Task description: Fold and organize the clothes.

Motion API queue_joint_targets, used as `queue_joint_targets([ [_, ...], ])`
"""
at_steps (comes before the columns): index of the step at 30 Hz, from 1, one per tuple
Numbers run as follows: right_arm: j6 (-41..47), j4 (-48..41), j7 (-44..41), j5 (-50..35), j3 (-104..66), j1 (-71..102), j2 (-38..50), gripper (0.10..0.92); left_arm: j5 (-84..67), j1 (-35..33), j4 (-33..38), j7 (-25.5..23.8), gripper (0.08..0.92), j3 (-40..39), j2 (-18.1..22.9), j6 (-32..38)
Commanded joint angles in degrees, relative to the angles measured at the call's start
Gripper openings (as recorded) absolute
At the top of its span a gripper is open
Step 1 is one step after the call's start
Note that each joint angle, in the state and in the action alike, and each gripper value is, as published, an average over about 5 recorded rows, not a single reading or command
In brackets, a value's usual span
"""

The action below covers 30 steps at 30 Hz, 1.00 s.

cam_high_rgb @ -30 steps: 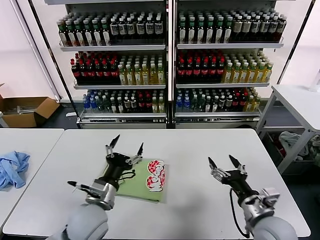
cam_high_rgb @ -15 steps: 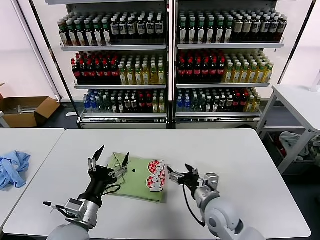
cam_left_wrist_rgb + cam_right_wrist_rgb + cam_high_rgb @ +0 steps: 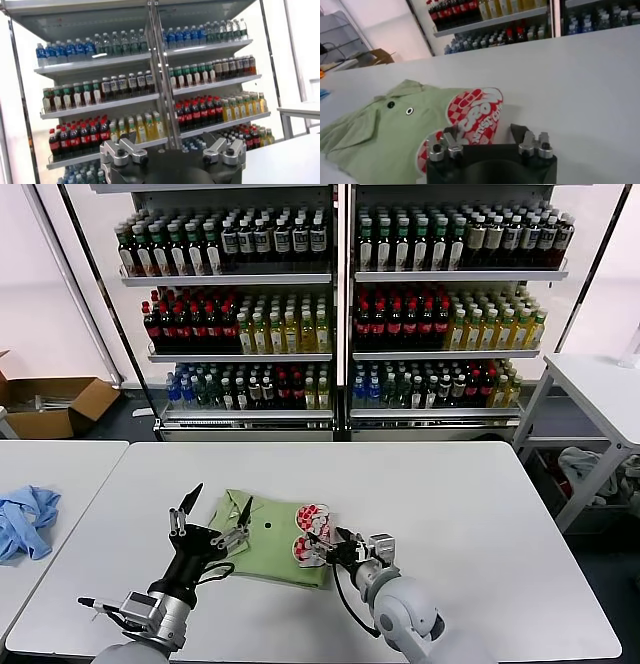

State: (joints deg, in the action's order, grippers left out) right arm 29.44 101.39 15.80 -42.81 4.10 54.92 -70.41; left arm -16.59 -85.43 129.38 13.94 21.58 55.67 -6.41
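Note:
The light green polo shirt (image 3: 265, 542) lies folded on the white table (image 3: 450, 504), collar and a dark button up, with its red-and-white checkered print (image 3: 312, 534) along its right edge. My right gripper (image 3: 322, 546) is open and low at that printed edge. In the right wrist view the shirt (image 3: 380, 125) and print (image 3: 475, 112) lie just ahead of the right gripper (image 3: 485, 134), one finger over the print and the other over bare table. My left gripper (image 3: 213, 519) is open, raised above the shirt's left part, fingers pointing up at the shelves.
A light blue garment (image 3: 25, 519) lies on the neighbouring table at the left. Drink shelves (image 3: 340, 314) stand behind the table, and they also fill the left wrist view (image 3: 150, 90). A cardboard box (image 3: 50, 404) is on the floor far left. Another white table (image 3: 600, 394) stands at right.
My right gripper has swung left from the right side of the table to the shirt's printed edge. My left gripper has moved back, left of where it was.

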Motion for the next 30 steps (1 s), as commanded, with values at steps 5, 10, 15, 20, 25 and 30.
queue_joint_targets([
  [5, -0.74, -5.33, -1.16, 1.87, 2.6, -2.36, -2.94, 0.505, -0.54, -1.79, 0.9, 0.05, 0.823, 1.35, 0.64, 0.44],
  [10, -1.72, -3.28, -1.13, 2.83, 2.18, -1.74, -1.47, 0.358, -4.06, -1.85, 1.52, 0.77, 0.823, 1.7, 0.58, -0.67],
  [15, -1.88, 1.66, -1.47, 2.64, -0.69, -0.03, 2.93, 0.211, -4.68, -1.91, 1.6, 0.84, 0.823, 1.84, 0.36, -0.79],
  [20, -1.86, 4.68, -2.33, 2.48, -4.38, 0.83, 7.68, 0.139, -4.6, -1.76, 1.37, 0.64, 0.823, 1.18, 0.51, -0.83],
  [25, -2.78, 4.46, -2.94, 3.4, -6.15, 0.37, 9.89, 0.138, -4.45, -1.7, 1.32, 0.39, 0.823, 0.74, 0.62, -0.85],
  [30, -3.56, 3.84, -2.91, 5.11, -6.56, 0.26, 10.58, 0.138, -4.42, -1.92, 1.22, 0.36, 0.823, 0.91, 0.5, -0.86],
])
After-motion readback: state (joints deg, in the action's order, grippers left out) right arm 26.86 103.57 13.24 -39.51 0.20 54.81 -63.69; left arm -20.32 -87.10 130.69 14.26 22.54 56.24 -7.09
